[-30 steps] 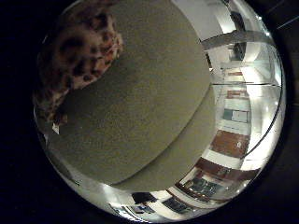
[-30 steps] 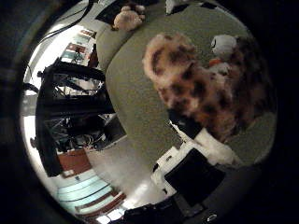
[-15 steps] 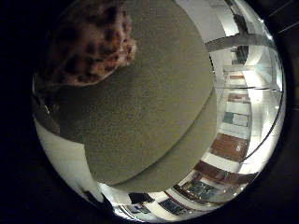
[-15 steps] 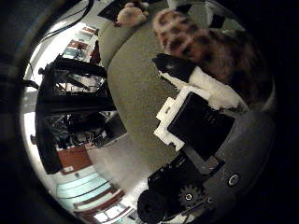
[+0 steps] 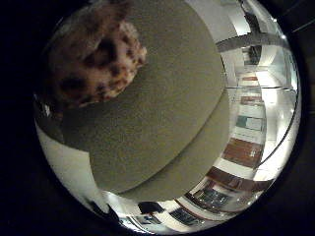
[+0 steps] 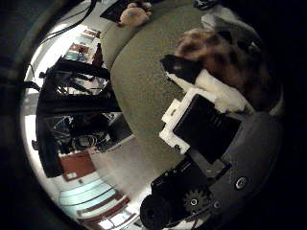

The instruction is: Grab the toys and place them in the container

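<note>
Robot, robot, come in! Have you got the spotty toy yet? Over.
Hand curling onto spotted plush toy, grip unconfirmed. Toy on green table. Second toy waiting. Nothing blocking.

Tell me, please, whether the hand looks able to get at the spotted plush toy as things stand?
Probably yes: the spotted plush toy lies on the olive table close to the palm, and the hand already reaches to it, with nothing visible between them.
</note>
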